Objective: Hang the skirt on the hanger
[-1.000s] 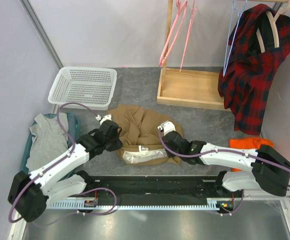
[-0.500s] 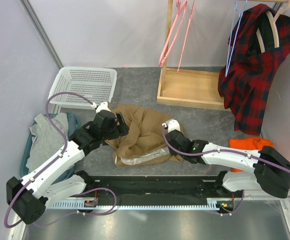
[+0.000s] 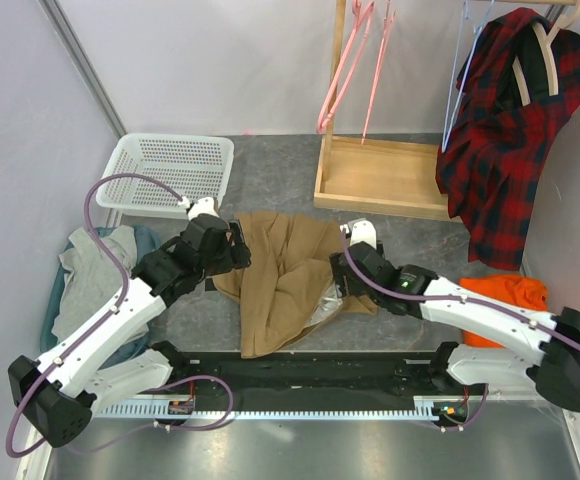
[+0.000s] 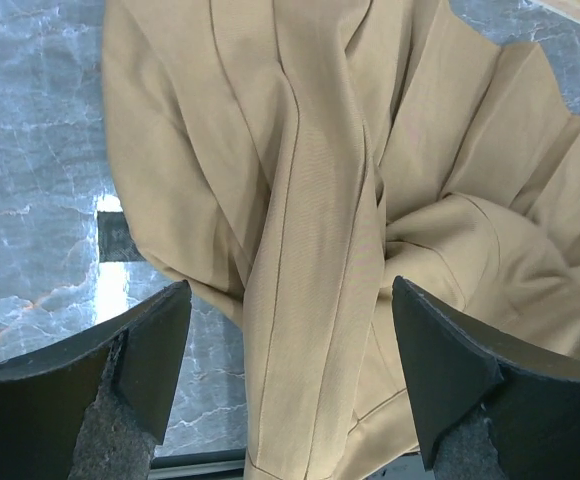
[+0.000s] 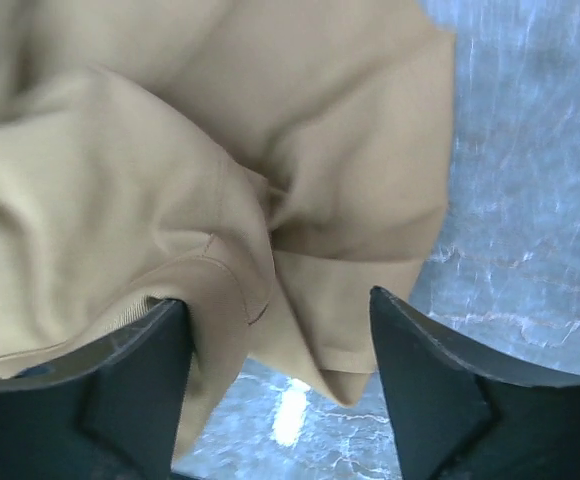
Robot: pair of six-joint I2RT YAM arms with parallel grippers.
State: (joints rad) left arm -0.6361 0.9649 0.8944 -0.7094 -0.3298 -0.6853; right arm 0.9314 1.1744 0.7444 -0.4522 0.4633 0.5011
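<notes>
The skirt (image 3: 288, 275) lies rumpled on the grey table (image 3: 270, 185) between the two arms. The left gripper (image 4: 290, 300) stands spread wide over its folds. The right gripper (image 5: 275, 305) is spread too, perhaps brushing the cloth. Far back, the pink hanger (image 3: 348, 65) hangs from the wooden rack (image 3: 380, 180).

Tan skirt (image 3: 288, 272), pink hanger (image 3: 346, 68), red-black plaid shirt (image 3: 500, 140)
</notes>
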